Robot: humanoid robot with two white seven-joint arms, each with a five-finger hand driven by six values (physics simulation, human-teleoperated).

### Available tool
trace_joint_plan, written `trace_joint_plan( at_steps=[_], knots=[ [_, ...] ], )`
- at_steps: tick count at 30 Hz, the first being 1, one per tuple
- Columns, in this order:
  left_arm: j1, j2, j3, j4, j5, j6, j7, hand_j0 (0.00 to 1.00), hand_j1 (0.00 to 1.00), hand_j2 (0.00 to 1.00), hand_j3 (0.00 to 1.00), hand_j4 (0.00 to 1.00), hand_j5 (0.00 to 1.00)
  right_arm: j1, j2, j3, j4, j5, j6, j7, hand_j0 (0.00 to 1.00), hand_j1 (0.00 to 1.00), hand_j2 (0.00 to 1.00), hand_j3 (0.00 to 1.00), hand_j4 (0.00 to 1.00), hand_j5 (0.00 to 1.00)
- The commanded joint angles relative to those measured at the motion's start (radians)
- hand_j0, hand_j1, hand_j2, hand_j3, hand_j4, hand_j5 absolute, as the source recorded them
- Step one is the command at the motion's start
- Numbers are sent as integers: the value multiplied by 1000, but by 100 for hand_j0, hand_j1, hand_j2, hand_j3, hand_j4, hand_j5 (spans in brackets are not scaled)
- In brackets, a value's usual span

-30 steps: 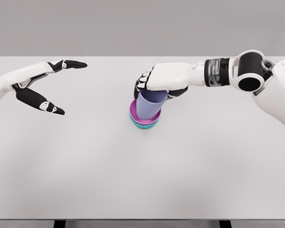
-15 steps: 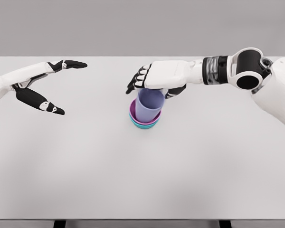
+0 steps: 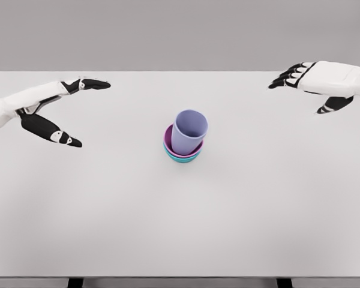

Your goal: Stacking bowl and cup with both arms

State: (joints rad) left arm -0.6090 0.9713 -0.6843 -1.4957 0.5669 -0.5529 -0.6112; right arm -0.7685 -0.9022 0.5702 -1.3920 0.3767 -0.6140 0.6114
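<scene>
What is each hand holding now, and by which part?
Nothing. The left hand and right hand are open, apart from the cup.

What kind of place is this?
Likely a simulated test bench, not a real room: a bare white table, a blank grey backdrop, and only a cup in stacked bowls between two robot hands.

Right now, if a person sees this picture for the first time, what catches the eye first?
First, the lilac cup near the middle of the white table, standing in a purple bowl that is nested in a teal bowl. Then the two open hands with nothing in them: the left hand at the left edge, the right hand at the far right.
</scene>
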Motion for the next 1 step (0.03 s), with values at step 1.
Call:
trace_joint_plan(
  at_steps=[1],
  knots=[
    [0, 1, 2, 0, 8, 2, 0, 100, 100, 100, 100, 100, 100, 0, -24, -23, 5, -7, 3, -1, 100, 100, 100, 100, 100, 100]
  ],
)
